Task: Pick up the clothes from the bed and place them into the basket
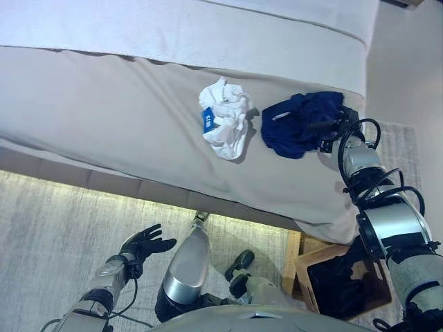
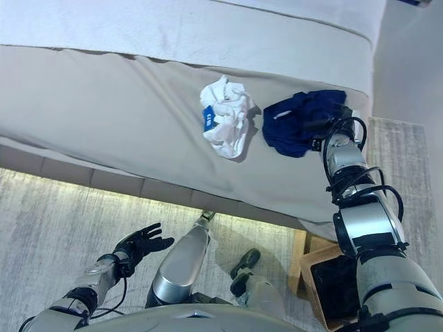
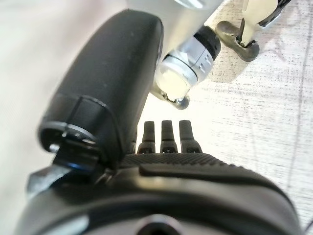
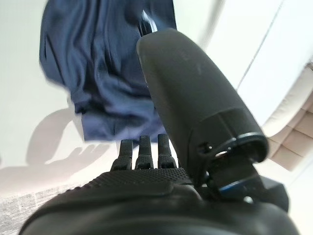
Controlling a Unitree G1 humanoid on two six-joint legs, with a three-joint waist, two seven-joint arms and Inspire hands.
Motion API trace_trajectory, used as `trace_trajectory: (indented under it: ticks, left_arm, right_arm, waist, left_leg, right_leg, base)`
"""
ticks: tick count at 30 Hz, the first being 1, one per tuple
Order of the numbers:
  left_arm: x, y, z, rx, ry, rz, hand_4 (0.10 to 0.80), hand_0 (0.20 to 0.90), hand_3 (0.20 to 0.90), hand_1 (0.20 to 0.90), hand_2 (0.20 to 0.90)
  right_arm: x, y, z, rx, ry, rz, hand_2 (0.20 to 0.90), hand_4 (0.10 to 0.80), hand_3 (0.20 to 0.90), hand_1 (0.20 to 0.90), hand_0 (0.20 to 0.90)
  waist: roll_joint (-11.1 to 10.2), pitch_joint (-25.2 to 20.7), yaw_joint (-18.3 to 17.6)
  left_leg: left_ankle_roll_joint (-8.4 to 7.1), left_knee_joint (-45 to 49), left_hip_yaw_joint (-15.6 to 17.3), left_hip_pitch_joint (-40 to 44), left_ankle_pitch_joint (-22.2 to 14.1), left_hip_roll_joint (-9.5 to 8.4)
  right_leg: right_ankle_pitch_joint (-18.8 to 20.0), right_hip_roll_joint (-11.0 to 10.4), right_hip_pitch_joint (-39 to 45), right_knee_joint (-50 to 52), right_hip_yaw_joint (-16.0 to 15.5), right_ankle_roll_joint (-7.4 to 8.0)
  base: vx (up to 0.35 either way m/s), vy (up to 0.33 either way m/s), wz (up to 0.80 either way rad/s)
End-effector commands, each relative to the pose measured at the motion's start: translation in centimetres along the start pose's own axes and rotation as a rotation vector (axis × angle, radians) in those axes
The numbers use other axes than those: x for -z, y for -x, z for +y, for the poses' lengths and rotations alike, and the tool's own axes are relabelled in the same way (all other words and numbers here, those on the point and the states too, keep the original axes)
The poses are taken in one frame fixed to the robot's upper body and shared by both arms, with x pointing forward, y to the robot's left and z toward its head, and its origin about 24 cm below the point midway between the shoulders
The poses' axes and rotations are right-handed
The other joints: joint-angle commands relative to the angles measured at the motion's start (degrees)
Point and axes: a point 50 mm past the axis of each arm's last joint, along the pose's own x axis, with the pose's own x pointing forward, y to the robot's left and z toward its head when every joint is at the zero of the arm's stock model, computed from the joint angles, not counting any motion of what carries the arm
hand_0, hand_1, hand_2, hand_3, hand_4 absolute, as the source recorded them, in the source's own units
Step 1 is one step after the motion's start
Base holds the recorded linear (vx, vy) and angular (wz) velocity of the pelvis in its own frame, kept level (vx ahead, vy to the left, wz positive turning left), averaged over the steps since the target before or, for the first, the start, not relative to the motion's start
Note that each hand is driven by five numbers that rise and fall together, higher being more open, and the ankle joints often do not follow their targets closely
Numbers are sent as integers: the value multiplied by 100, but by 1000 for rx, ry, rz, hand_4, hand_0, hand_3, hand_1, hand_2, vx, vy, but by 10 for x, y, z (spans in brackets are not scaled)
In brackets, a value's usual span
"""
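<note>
Two garments lie on the beige bed [image 1: 104, 117]: a crumpled white one with a blue label [image 1: 225, 119] and, just to its right, a bunched navy one [image 1: 294, 124]. My right hand [image 1: 332, 128] hovers at the navy garment's right edge. In the right wrist view the hand [image 4: 146, 196] is open, with straight fingers over the navy cloth [image 4: 98, 58] and no cloth between them. My left hand [image 1: 142, 245] hangs open over the rug, far from the bed's clothes. The wooden basket [image 1: 304, 266] stands on the floor at lower right with dark cloth inside.
A white blanket [image 1: 208, 28] covers the far part of the bed. The bed's padded side [image 1: 104, 181] runs along the floor, lit from beneath. A grey rug [image 1: 48, 228] covers the floor in front of it.
</note>
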Motion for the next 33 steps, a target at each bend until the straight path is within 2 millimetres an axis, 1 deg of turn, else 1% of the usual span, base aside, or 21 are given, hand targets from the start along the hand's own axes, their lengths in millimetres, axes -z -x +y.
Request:
trace_trajectory:
  ticks: [1,6,8,12,15,17,19,21,22,29,33]
  left_arm:
    - [-10,0,-3,23,-4,-66,800,900,900,900,900]
    - [-15,-2,-9,37,32,-103,800,900,900,900,900]
    - [-18,-3,-12,49,40,-117,800,900,900,900,900]
    - [-17,-4,-20,71,57,-133,800,900,900,900,900]
    - [-16,-5,-28,95,66,-142,800,900,900,900,900]
    - [-16,-6,-35,114,75,-144,800,900,900,900,900]
    - [-12,-6,-42,135,86,-144,800,900,900,900,900]
    - [-11,-6,-43,142,91,-143,800,900,900,900,900]
    - [-10,-6,-46,154,98,-141,800,900,900,900,900]
    - [-8,-5,-50,182,115,-149,800,900,900,900,900]
    - [-9,-3,-49,184,117,-155,800,900,900,900,900]
  right_arm:
    - [-79,1,-42,220,2,-234,900,800,900,900,900]
    - [-70,-2,-44,289,23,-148,900,800,900,900,900]
    - [-64,-4,-46,322,0,-117,900,800,900,900,900]
    - [-63,-2,-48,399,-31,-129,900,800,900,900,900]
    - [-69,1,-49,461,-48,-165,900,800,900,900,900]
    - [-79,5,-49,525,-61,-230,900,800,900,900,900]
    - [-100,16,-48,628,-54,-352,900,800,900,900,900]
    - [-107,21,-45,657,-39,-394,900,800,900,900,900]
    - [-118,28,-40,674,-32,-440,900,800,900,900,900]
    - [-123,30,-24,581,47,-464,900,800,900,900,900]
    - [-123,28,-20,531,78,-450,900,800,900,900,900]
  waist:
    - [111,260,73]
    - [177,445,124]
    - [205,486,137]
    - [255,488,117]
    - [333,489,102]
    - [399,489,89]
    - [476,489,62]
    - [500,489,49]
    - [539,489,36]
    - [590,489,101]
    - [553,489,164]
  left_leg:
    - [470,-121,59,228,-775,-150]
    - [506,-20,73,8,-766,-165]
    - [523,18,70,-81,-766,-175]
    - [543,82,61,-203,-784,-193]
    - [564,125,37,-272,-794,-216]
    - [574,173,23,-327,-810,-236]
    - [585,241,9,-407,-826,-278]
    - [593,286,10,-451,-842,-296]
    - [605,376,21,-532,-870,-321]
    - [636,661,13,-837,-951,-369]
    - [650,777,2,-1035,-969,-366]
  right_leg:
    - [-278,-100,-293,939,-162,-140]
    - [-301,-179,-597,1191,-221,-142]
    - [-304,-200,-709,1272,-240,-141]
    - [-328,-234,-885,1400,-243,-147]
    - [-371,-272,-1018,1529,-224,-160]
    - [-385,-315,-1109,1618,-205,-160]
    - [-408,-345,-1210,1672,-165,-173]
    - [-407,-365,-1265,1711,-149,-172]
    - [-412,-396,-1360,1778,-110,-172]
    - [-471,-436,-1618,1956,-133,-202]
    - [-443,-424,-1767,2067,-189,-195]
  base:
    - [-28,57,10]
    - [-5,50,7]
    - [5,32,7]
    - [21,37,1]
    - [36,52,0]
    - [41,70,-2]
    - [23,90,-3]
    - [13,73,-1]
    - [9,70,1]
    - [10,39,4]
    - [-1,4,5]
